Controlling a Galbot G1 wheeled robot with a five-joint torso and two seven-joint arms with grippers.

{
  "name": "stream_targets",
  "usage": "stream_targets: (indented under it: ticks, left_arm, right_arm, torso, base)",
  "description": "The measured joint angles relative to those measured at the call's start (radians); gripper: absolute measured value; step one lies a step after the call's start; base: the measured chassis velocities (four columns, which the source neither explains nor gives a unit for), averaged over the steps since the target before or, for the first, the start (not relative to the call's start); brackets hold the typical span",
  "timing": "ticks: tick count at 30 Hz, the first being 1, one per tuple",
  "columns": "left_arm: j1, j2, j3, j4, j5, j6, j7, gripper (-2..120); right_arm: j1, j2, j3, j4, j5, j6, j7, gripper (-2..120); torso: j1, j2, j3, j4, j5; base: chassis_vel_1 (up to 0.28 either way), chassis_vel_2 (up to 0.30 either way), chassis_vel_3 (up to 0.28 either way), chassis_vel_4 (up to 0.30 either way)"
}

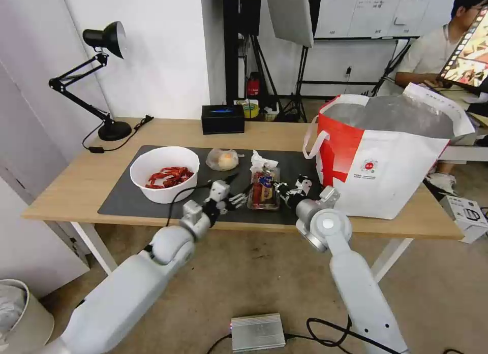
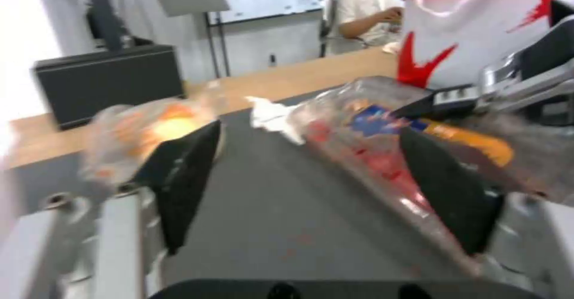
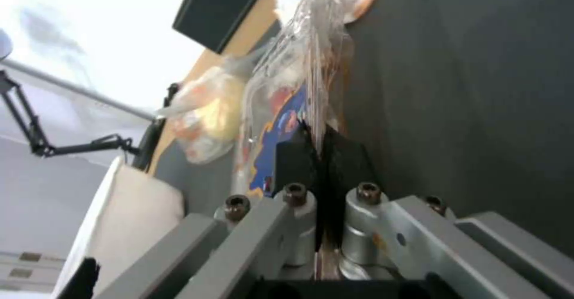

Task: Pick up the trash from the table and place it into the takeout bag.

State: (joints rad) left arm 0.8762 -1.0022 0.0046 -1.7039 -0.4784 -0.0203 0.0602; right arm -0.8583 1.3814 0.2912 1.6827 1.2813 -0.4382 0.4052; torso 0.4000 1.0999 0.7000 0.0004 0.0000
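The clear tray (image 1: 264, 189) with red scraps rests on the dark mat (image 1: 127, 201) in the middle of the table (image 1: 76, 181). My right gripper (image 1: 281, 188) is shut on its right rim (image 3: 320, 149), and the tray (image 2: 371, 146) stands tilted. Just left of the tray my left gripper (image 1: 239, 195) is open, with dark fingers (image 2: 185, 178) spread apart and holding nothing. The white bowl (image 1: 164, 173) of red shells stands at the left. Behind the tray lie the small bag of yellowish food (image 1: 222, 159) and the crumpled tissue (image 1: 260, 160). The takeout bag (image 1: 386, 156) stands open at the right.
A black box (image 1: 222, 119) sits at the table's back edge and a black desk lamp (image 1: 101, 85) at the back left. A silver box (image 1: 257, 331) with cables lies on the floor between my arms. A waste bin (image 1: 20, 313) stands at the lower left.
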Motion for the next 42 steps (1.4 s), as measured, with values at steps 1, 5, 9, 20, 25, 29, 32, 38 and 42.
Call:
stream_targets:
  ticks: [1,5,9,20,25,29,32,38,42]
  left_arm:
    - [0.0,0.0,0.0,0.0,0.0,0.0,0.0,86]
    - [0.082,0.028,-0.071,-0.062,-0.005,0.007,-0.002,99]
    - [0.14,0.04,-0.109,-0.105,-0.007,0.012,-0.002,100]
    - [0.269,0.039,-0.163,-0.173,0.009,0.014,-0.008,100]
    - [0.306,0.035,-0.19,-0.186,0.017,0.006,-0.007,100]
    - [0.339,0.03,-0.214,-0.192,0.024,-0.001,-0.007,100]
    - [0.359,0.027,-0.228,-0.194,0.031,-0.007,-0.005,100]
    - [0.408,0.009,-0.258,-0.204,0.05,-0.013,-0.001,100]
    - [0.437,0.005,-0.27,-0.211,0.066,-0.016,-0.001,100]
  right_arm:
    - [0.0,0.0,0.0,0.0,0.0,0.0,0.0,0]
    - [-0.004,-0.01,-0.01,0.035,-0.004,0.001,0.001,0]
    - [-0.012,-0.021,-0.017,0.069,-0.005,0.001,0.004,0]
    - [-0.067,-0.095,-0.003,0.215,-0.019,0.002,-0.034,0]
    - [-0.089,-0.125,0.011,0.274,-0.019,0.031,-0.068,0]
    - [-0.106,-0.148,0.023,0.315,-0.024,0.068,-0.099,0]
    - [-0.116,-0.164,0.035,0.34,-0.031,0.094,-0.129,0]
    - [-0.132,-0.196,0.078,0.405,-0.041,0.141,-0.172,0]
    - [-0.121,-0.235,0.163,0.479,-0.007,0.161,-0.168,0]
  torso:
    - [0.0,0.0,0.0,0.0,0.0]
    - [0.0,0.0,0.0,-0.0002,-0.0001]
    - [0.0,0.0,0.0,-0.0002,-0.0001]
    - [0.0,0.0,0.0,-0.0004,0.0]
    - [0.0,0.0,0.0,-0.0005,0.0001]
    - [0.0,0.0,0.0,-0.0004,0.0001]
    - [0.0,0.0,0.0,-0.0005,0.0001]
    - [0.0,0.0,0.0,-0.0004,0.0002]
    - [0.0,0.0,0.0,-0.0004,0.0002]
  base:
    - [0.0,0.0,0.0,0.0]
    - [0.0,0.0,0.0,0.0]
    - [0.0,0.0,0.0,0.0]
    - [0.0,0.0,0.0,0.0]
    - [0.0,0.0,0.0,0.0]
    - [0.0,0.0,0.0,0.0]
    - [0.0,0.0,0.0,0.0]
    - [0.0,0.0,0.0,0.0]
    - [0.0,0.0,0.0,0.0]
